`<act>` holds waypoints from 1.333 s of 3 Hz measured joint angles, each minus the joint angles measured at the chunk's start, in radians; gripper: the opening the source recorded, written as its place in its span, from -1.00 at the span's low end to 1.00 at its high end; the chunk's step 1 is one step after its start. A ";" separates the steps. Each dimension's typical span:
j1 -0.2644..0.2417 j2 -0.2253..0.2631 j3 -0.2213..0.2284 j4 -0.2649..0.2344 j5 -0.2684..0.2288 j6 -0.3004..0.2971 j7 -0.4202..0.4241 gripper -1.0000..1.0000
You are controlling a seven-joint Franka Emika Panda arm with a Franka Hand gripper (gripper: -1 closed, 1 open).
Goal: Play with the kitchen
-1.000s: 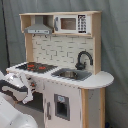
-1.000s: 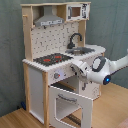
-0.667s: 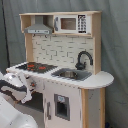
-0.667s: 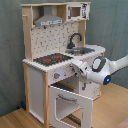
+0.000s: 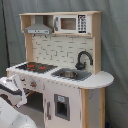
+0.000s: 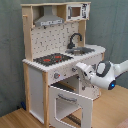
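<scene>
The kitchen (image 6: pixel 60 55) on wooden floor (image 6: pixel 15 119)

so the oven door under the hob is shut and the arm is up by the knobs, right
Not quite: the oven door is open, swung out sideways below the hob, as the second exterior view shows. The rest holds: the pincer is up at the kitchen's front panel by the knobs.

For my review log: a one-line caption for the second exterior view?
Gripper at the toy kitchen's front edge beside the hob, oven door hanging open below.
</scene>
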 joint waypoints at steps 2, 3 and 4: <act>0.132 0.000 -0.103 0.018 0.001 -0.083 -0.106 1.00; 0.194 -0.002 -0.164 0.028 0.001 -0.097 -0.169 1.00; 0.264 -0.013 -0.242 0.039 0.001 -0.102 -0.248 1.00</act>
